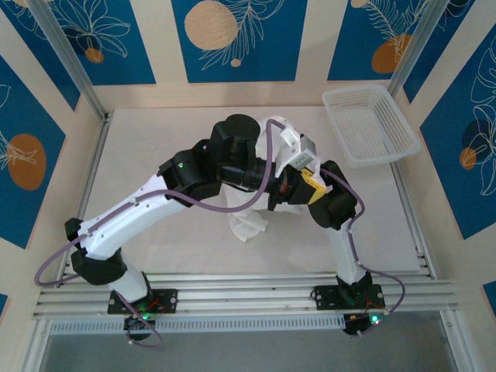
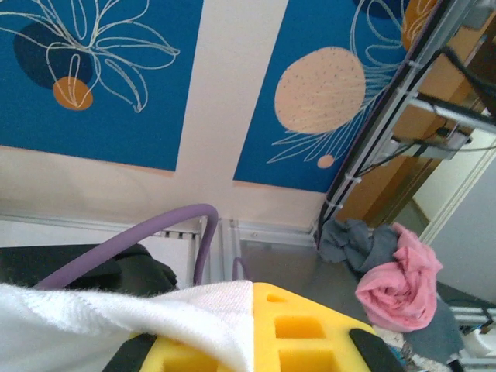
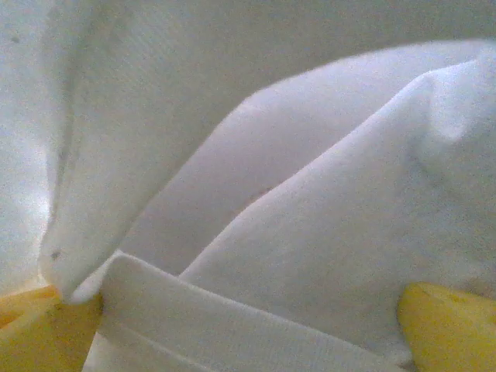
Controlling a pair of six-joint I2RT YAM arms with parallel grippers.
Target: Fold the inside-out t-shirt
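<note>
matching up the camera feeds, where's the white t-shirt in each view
Top external: t-shirt bunched at the centre of the picture.
Left wrist: t-shirt along the bottom left edge.
Right wrist: t-shirt in close-up folds across the picture.
Shared landmark: yellow gripper fingers right beside the cloth.
</note>
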